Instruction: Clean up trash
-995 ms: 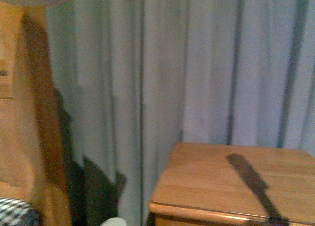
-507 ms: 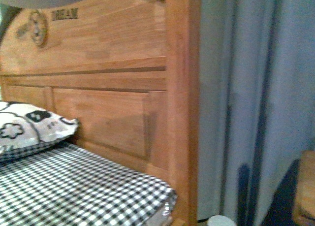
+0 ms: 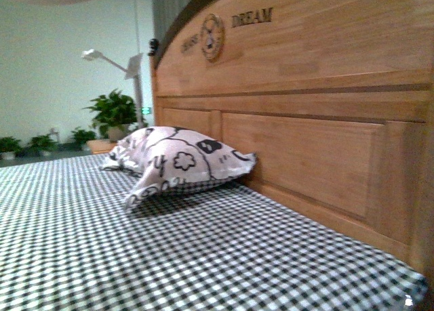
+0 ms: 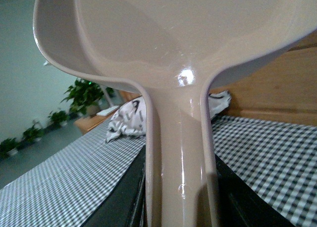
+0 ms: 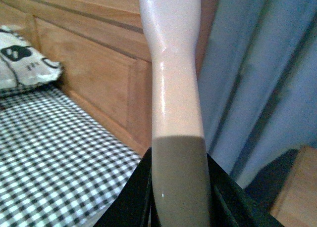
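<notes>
Left end effector (image 4: pixel 181 207) clamped on the handle of the beige dustpan (image 4: pixel 173 49), right end effector (image 5: pixel 178 200) clamped on a pale tool handle (image 5: pixel 173 78); paper trash in no view across the checked bed (image 3: pixel 135 250); step judged search, next move calls for finding it.

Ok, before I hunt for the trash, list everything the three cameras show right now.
carved wooden headboard: one, honey-brown, at the bed's head.
checked bedsheet: one, black-and-white, covering the bed.
cartoon-print pillow: one, white with black drawings, on the sheet against the headboard.
potted plants: several, green, by the far wall.
floor lamp: one, white, past the headboard's far end.
curtain: one, blue-grey, beside the headboard's end.
beige plastic dustpan: one, beige, in the left gripper.
smooth pale handle: one, beige-pink, in the right gripper; head out of frame.
crumpled white paper trash: none in view.
left gripper: black, shut on the dustpan's handle.
right gripper: black, shut on the pale handle.
</notes>
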